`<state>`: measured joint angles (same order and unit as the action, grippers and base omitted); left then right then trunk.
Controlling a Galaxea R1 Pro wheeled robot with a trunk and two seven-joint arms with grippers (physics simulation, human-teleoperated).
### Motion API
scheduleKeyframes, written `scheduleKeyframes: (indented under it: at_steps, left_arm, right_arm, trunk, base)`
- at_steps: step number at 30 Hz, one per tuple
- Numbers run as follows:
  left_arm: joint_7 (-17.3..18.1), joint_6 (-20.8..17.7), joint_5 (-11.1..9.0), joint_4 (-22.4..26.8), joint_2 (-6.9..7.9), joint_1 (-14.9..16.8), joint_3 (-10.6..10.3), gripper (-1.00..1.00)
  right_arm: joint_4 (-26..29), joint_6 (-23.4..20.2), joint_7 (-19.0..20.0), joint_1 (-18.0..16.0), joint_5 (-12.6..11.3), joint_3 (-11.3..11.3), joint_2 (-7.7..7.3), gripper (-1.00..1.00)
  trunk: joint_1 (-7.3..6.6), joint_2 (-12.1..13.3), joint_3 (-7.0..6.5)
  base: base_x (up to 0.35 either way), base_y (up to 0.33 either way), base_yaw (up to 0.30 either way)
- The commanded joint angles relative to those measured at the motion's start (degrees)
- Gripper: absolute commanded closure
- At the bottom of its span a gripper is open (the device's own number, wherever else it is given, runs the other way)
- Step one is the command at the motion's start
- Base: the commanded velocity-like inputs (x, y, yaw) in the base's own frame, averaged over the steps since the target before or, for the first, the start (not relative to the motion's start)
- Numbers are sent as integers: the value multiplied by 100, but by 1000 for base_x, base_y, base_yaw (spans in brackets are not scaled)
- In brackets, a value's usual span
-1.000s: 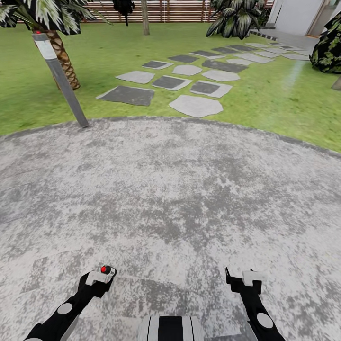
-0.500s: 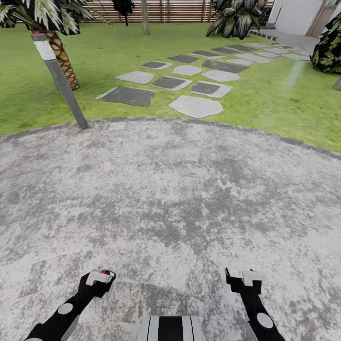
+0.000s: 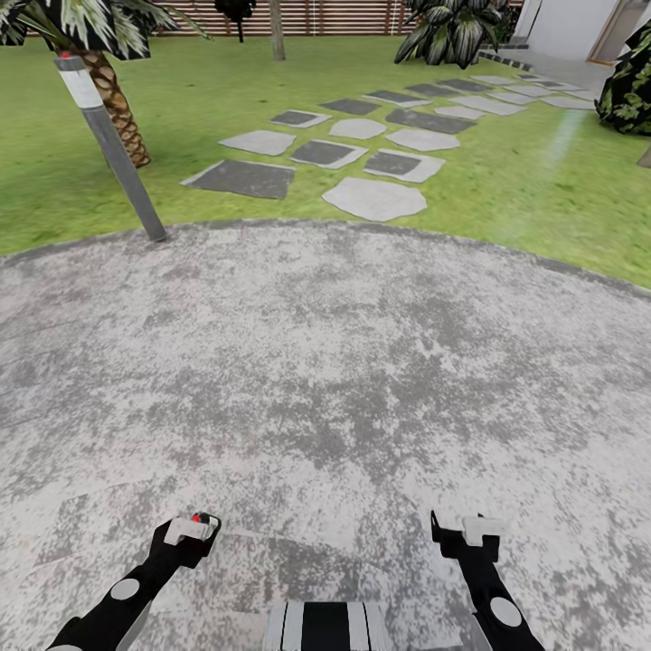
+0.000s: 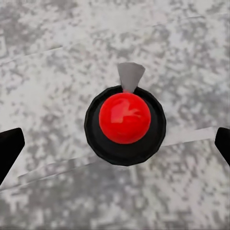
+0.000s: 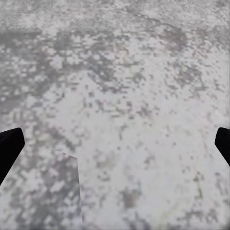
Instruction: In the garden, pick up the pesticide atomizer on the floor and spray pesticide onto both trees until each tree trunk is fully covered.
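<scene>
Your left gripper (image 3: pixel 197 524) hangs over the tiny dark pesticide atomizer with a red round top (image 4: pixel 125 119); nothing is gripped yet.

In your left wrist view the bottle stands upright on the mottled grey-white paved floor (image 3: pixel 344 362), seen from above, centred between the two black fingertips (image 4: pixel 9 148), which sit wide apart at either edge and clear of it. In the head view its red top (image 3: pixel 206 520) peeks out at the left gripper, about 7 o'clock, near the robot's base. Your right gripper (image 3: pixel 463 529) is at 5 o'clock over bare paving, fingers wide, holding nothing. Green lawn (image 3: pixel 542 181) with grey flat stepping stones (image 3: pixel 373 200) runs toward 12 o'clock up to the brown slatted fence (image 3: pixel 334 16). A scaly-trunked palm (image 3: pixel 116 108) and a leaning grey pole (image 3: pixel 113 149) stand at 10 o'clock.
</scene>
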<state>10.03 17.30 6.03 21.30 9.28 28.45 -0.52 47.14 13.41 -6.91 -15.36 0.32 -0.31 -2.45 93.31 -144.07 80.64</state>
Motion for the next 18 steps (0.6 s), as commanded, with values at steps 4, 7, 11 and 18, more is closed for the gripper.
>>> scheduleKeyframes:
  at_steps: [4, 7, 11, 18]
  left_arm:
    - [-10, 28, 56, -3, 3, 2, -3, -100]
    - [-10, 28, 56, -3, -2, 2, -6, -100]
    - [-10, 28, 56, -3, -4, 2, -7, -100]
    - [-10, 28, 56, -3, -5, 2, -2, -100]
  right_arm:
    - [-3, 19, -20, -2, 4, 12, -1, -100]
    - [-3, 21, -19, -2, 4, 13, -1, -100]
    - [-3, 22, -17, -2, 4, 13, -1, -100]
    - [-3, 22, -17, -2, 4, 13, -1, -100]
  trunk:
    - [-1, -1, 17]
    - [-1, -1, 18]
    - [-1, -1, 19]
    - [1, -3, 41]
  base:
    - [0, 0, 0]
    - [0, 0, 0]
    - [0, 0, 0]
    - [0, 0, 0]
